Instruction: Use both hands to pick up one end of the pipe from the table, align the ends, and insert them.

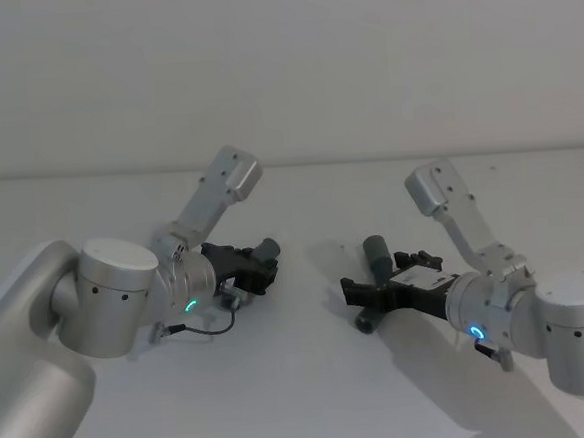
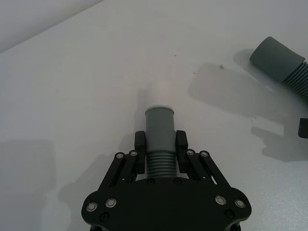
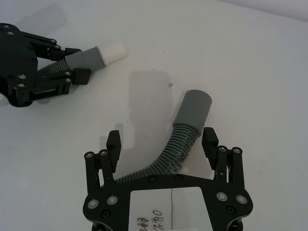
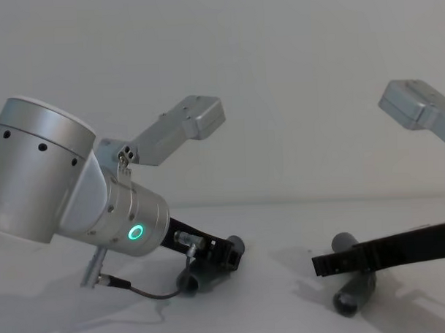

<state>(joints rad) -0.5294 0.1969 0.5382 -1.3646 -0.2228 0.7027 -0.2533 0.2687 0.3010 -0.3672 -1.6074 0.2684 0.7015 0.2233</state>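
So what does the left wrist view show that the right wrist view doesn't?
Left wrist view: from behind, both fingers of the left gripper pressed on either side of the first pipe piece. Right wrist view: the right gripper, open, straddling the second pipe piece, plus that piece's full ribbed bend and the first piece's white tip side-on. Both: the left gripper holding its piece, the second piece's collar, and the table.
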